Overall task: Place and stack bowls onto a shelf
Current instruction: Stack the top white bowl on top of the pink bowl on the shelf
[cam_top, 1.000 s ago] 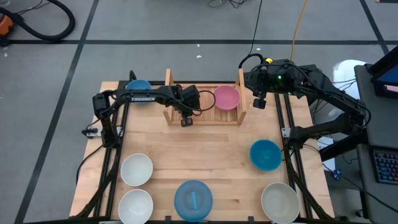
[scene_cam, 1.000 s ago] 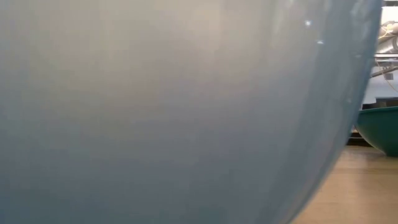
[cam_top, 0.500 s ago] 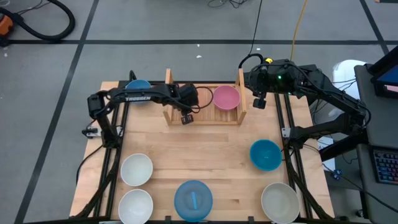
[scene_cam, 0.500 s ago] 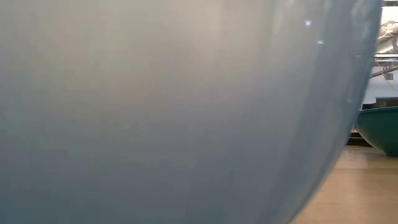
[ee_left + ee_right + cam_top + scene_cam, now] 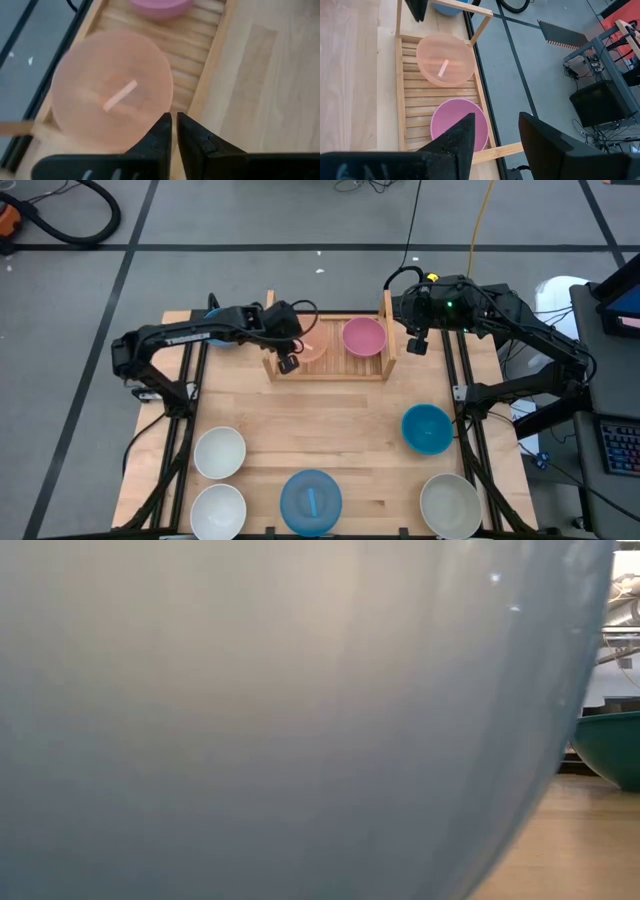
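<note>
The low view is almost all covered by the pale blue bowl point(image 5: 280, 720); only a teal bowl point(image 5: 612, 748) shows at its edge. My left claw point(image 5: 174, 131) has its fingers nearly together and holds nothing. Just ahead of it the peach bowl point(image 5: 112, 102) sits on the shelf point(image 5: 376, 370), translucent, a little blurred, perhaps with a label inside. Beyond it stands the pink bowl point(image 5: 459, 124). My right claw point(image 5: 495, 132) stands partly open and empty, over the shelf's far end.
</note>
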